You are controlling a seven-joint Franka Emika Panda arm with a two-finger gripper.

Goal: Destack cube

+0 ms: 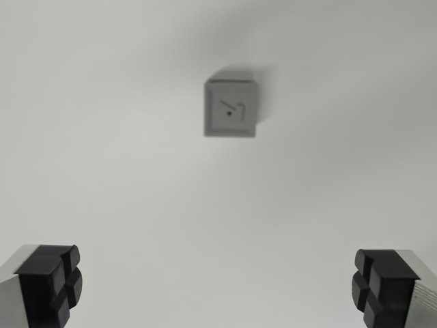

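Wrist view, looking straight down onto a plain white surface (102, 171).

Nearest the camera: the gripper (217, 283), with only its two fingertips in frame. One black, cross-grooved pad on a pale metal body sits at about 8 o'clock in the lower corner on the wrist view's left; its twin sits at about 4 o'clock on the wrist view's right. The jaws stand wide apart, released, with nothing between them but bare surface. Neither pad touches anything visible.

Middle ground: unbroken white surface, evenly lit, slightly greyer toward the top of the frame. No object lies between the fingertips and the target; the way from 6 o'clock up to the centre is unobstructed.

Farthest: the cube (230, 108), at about 12 o'clock from frame centre, well apart from both pads. It is grey, its top face square and roughly aligned with the frame edges. The top carries a small dark dot near its middle and a thin angular dark mark just beside it. A narrow strip of side face shows along the lower edge. A soft shadow falls off toward 1 o'clock. The focus is soft; whether a second cube sits beneath it cannot be told from this angle.
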